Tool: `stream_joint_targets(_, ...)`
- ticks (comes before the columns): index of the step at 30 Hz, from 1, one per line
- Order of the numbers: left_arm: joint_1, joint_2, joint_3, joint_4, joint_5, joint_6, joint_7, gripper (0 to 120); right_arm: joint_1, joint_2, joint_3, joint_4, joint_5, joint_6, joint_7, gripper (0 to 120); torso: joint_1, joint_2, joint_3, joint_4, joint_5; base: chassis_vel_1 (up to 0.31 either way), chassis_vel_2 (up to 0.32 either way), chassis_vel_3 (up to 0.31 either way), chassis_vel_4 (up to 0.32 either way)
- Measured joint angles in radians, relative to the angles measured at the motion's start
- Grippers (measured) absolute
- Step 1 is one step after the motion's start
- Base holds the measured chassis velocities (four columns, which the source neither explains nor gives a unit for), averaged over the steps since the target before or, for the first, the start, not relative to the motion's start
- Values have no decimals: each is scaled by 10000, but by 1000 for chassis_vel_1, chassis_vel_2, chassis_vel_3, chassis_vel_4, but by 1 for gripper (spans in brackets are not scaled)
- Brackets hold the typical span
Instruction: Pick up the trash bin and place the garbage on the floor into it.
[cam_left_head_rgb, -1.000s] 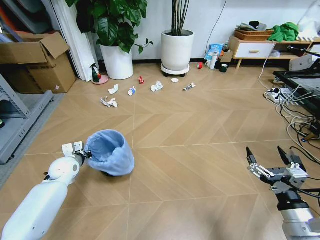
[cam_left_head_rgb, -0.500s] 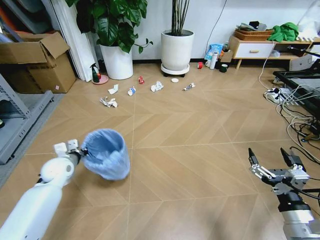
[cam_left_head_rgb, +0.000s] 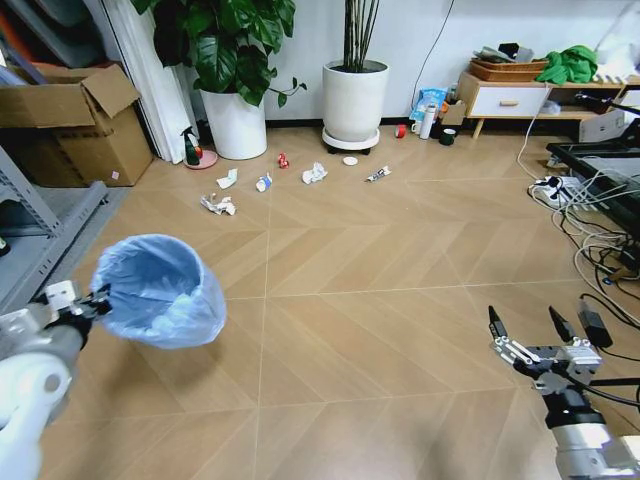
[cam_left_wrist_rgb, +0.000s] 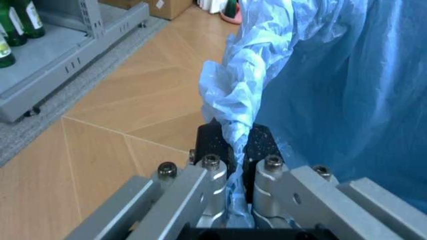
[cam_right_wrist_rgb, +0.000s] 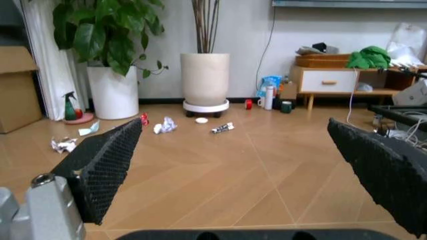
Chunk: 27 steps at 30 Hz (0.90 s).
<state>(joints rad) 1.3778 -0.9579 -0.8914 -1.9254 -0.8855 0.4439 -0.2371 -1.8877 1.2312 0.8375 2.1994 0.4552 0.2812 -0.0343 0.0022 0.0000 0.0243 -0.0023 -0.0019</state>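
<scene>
left wrist view: left gripper (cam_left_wrist_rgb: 232, 150) pinches trash bin (cam_left_wrist_rgb: 333, 85) liner; rim hidden.

Blue-bagged trash bin (cam_left_head_rgb: 158, 292) hangs tilted above the floor (cam_left_head_rgb: 380, 260); garbage (cam_left_head_rgb: 314, 173) lies scattered near the pots

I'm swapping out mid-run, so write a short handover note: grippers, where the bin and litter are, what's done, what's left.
Left gripper: shut on the trash bin, pinching its blue liner at the rim; bin is lifted off the floor at the robot's left.
Right gripper: open, empty, low at the right.
Garbage: scattered on the floor ahead, near the white plant pots.
Done: bin picked up.
Left: get every litter piece into the bin.
</scene>
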Motion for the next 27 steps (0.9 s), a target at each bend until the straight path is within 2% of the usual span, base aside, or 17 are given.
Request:
stream_joint_targets(10,933,-341,-679,-451,50,-187,240,0,171,5,-98,-202,26,100,-126,100,-1,0,0,-2,-1,-70,69,70,-82)
stream_joint_targets(13,1045,-522,-661,-567,176,-201,259,0,186,-63,-46,-268,26,252,-209,100,2,0,2,-8,-1,-187,187,188,-175)
stream_joint_targets(19,1008,-541,-550,-652,202,-184,189,0,185,-62,-24,-297,-47,426,-294,100,2,0,3,-2,4,-215,235,212,-225)
stream_joint_targets(21,960,-563,-491,-657,204,-155,144,0,181,-72,2,-298,-77,485,-319,100,6,-1,5,-8,-3,-188,244,189,-235)
stream_joint_targets(27,960,-583,-442,-716,210,-104,65,0,181,-110,38,-312,-83,576,-375,100,4,0,3,-2,1,-69,175,58,-171)
